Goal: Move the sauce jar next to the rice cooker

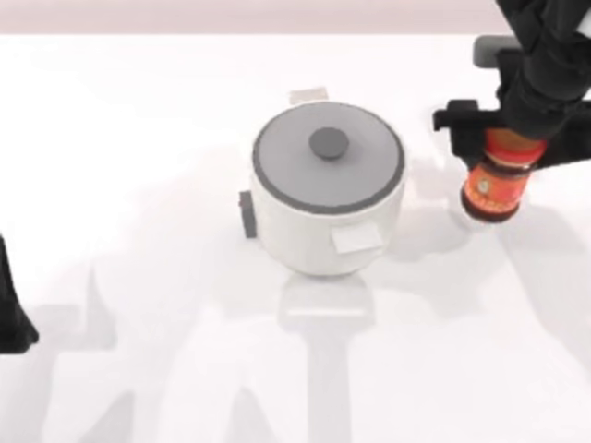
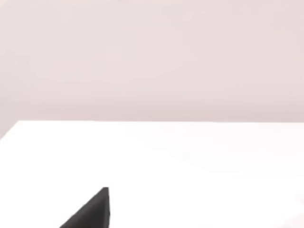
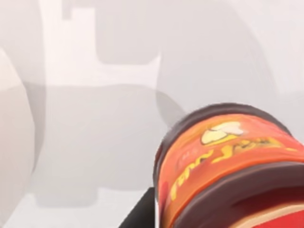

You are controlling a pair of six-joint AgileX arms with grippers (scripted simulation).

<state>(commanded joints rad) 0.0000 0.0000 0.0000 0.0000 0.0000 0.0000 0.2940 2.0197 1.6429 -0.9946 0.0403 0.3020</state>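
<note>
a white counter [image 1: 138, 138] is lying under soft grey shadows, meeting a pale pinkish wall [image 2: 152, 57] at its far edge.

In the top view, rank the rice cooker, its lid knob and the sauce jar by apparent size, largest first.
1. rice cooker
2. sauce jar, partly covered by the right gripper
3. lid knob

Sauce jar [image 1: 496, 189]: dark glossy glass, smooth; orange-red label [image 3: 223, 156], paper-like, light markings.
Rice cooker [image 1: 325, 189]: smooth white body, plastic perhaps; matt grey lid [image 1: 360, 157], darker matt knob [image 1: 329, 142].
Bench [image 1: 138, 185]: smooth white, faint sheen.
Right gripper [image 1: 503, 129]: matt black.
</note>
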